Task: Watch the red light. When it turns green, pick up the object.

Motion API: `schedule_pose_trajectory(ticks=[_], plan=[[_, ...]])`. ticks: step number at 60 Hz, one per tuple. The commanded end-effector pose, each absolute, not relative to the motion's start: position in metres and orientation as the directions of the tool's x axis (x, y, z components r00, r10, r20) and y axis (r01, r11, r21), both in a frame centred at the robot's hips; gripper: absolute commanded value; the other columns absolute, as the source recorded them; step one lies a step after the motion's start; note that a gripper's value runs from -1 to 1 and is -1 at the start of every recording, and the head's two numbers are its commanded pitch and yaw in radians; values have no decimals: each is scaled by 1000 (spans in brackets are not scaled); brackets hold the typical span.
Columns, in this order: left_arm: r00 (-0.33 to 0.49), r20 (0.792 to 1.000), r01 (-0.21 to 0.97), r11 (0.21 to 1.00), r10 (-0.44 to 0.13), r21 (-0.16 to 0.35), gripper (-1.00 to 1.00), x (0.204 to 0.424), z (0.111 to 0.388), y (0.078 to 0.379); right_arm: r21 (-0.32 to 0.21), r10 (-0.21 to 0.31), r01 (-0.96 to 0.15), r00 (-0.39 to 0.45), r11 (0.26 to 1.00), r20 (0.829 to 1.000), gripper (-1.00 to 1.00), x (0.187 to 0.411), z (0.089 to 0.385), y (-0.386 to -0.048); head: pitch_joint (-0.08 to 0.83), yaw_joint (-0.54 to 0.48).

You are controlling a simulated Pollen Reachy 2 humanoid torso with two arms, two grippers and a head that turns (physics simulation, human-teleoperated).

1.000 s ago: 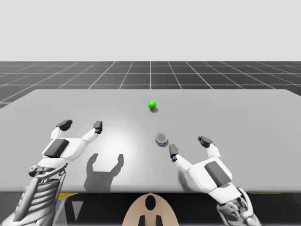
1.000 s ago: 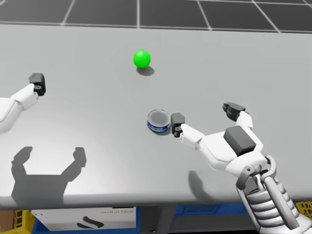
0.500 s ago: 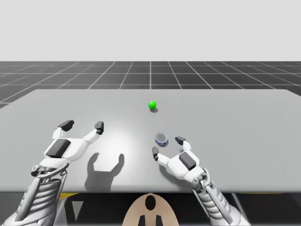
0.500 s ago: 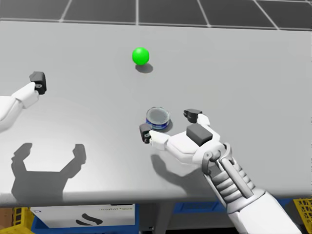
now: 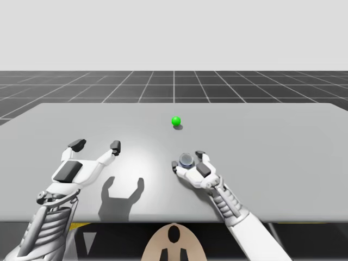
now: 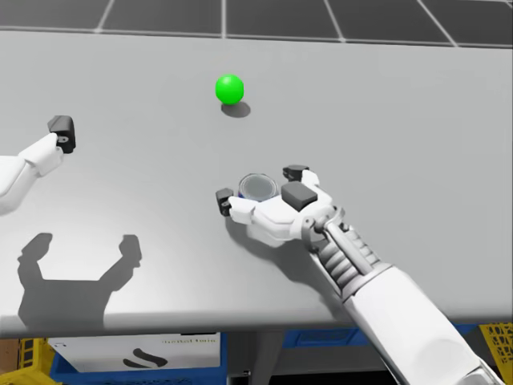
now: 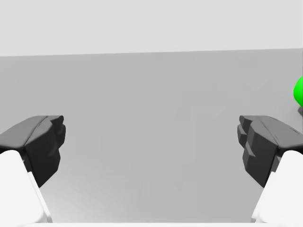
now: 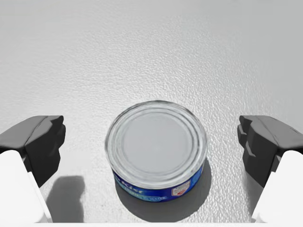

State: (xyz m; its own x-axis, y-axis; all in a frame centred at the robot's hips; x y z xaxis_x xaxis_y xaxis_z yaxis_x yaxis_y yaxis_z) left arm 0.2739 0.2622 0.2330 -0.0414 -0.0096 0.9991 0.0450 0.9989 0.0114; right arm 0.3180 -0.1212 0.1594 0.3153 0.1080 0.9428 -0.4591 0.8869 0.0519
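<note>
Stands at the grasp step, by the look of it: over the grey table (image 5: 283, 141), left gripper (image 5: 95, 144) at mid-left of the high view with jaws apart on nothing. Right gripper (image 5: 187, 161) just right of centre, jaws wide apart either side of the low blue can with a silver lid (image 8: 156, 149) and clear of its wall; small green light ball (image 5: 175, 120) above centre, beyond the can. Calls next, most likely, for closing evenly on the can's short wall, low enough not to slip off, then lifting straight up.
</note>
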Motion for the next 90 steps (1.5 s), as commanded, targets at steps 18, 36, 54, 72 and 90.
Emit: schedule_pose_trajectory(ticks=[18,36,54,72,90], plan=[[-41,999,43,999,-11,13,-1000,274,233,262,1,186,-495,329,869,926,-775,323,135,-76,690,-90],[-41,999,43,999,-13,14,-1000,274,232,262,-27,198,-488,301,872,933,1000,319,136,-78,666,-92],[-42,999,46,999,-18,20,-1000,274,232,260,-11,177,-485,298,875,938,983,319,143,-83,397,-108],[-44,999,44,999,-22,24,-1000,272,232,260,-4,130,-488,224,873,966,975,303,178,-87,293,-130],[-44,999,43,999,-22,24,-1000,273,233,260,-33,7,-477,-57,878,998,971,242,299,-106,284,-122]])
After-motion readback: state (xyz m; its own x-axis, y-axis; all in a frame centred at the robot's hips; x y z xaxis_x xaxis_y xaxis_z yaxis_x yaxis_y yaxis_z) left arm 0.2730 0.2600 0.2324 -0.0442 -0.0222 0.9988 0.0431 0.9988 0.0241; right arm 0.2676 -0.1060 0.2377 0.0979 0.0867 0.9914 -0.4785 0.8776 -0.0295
